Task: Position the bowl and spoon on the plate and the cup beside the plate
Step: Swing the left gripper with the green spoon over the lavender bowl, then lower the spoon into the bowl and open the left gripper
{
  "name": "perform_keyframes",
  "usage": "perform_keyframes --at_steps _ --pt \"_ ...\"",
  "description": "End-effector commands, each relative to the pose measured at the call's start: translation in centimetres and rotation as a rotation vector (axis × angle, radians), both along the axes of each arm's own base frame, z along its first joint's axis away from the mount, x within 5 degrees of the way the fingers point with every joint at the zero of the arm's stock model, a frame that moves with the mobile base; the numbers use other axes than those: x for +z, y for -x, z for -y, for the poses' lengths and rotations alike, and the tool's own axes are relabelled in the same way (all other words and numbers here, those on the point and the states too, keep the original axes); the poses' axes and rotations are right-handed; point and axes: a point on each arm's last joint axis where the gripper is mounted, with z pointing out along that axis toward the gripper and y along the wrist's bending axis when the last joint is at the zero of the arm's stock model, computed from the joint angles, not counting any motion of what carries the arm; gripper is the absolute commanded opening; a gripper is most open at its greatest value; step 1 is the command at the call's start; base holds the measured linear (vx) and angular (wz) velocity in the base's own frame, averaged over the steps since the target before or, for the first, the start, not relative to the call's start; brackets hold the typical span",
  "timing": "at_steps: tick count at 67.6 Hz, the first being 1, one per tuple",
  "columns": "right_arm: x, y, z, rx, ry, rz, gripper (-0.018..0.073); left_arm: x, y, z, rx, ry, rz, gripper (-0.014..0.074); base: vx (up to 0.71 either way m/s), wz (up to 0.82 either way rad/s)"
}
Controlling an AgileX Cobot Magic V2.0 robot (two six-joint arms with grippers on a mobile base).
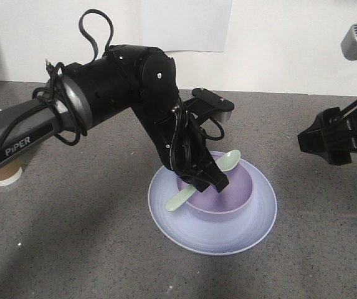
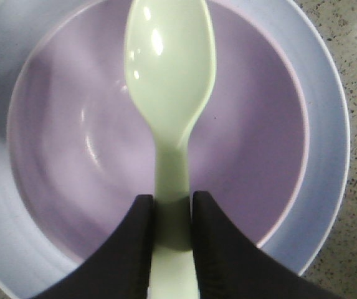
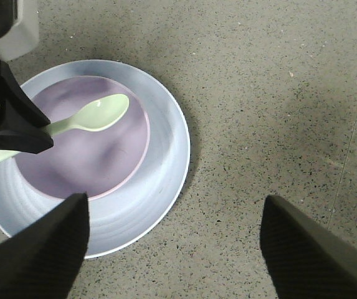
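Left end effector (image 2: pixel 172 204) grasping spoon (image 2: pixel 169 75) over bowl (image 2: pixel 72 156), bowl on plate (image 2: pixel 324 124), right end effector (image 3: pixel 175 208) released, cup (image 1: pixel 5 174) at left edge of bench (image 1: pixel 72 249).

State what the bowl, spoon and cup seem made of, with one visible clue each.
The bowl: probably plastic, smooth satin lavender with soft highlights. The spoon: likely plastic, glossy mint with sharp glints. The cup: seemingly paper, matte brown sleeve, white base band; mostly hidden.

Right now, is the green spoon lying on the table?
No, the left hand grips the spoon over the purple bowl.
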Motion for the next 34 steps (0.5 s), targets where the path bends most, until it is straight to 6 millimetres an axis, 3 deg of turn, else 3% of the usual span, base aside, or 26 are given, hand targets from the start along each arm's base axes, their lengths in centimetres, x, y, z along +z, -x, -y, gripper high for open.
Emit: perform_keyframes --at_steps 1,34 --pt "1.54 0.17 0.15 -0.003 -0.024 0.092 0.0557 3.33 0.94 -0.32 0.003 0.065 0.044 0.0069 0.0 0.0" --pt "1.54 0.18 0.14 -0.002 -0.026 0.092 0.0557 3.33 0.94 -0.32 0.007 0.065 0.042 0.0362 0.0 0.0"
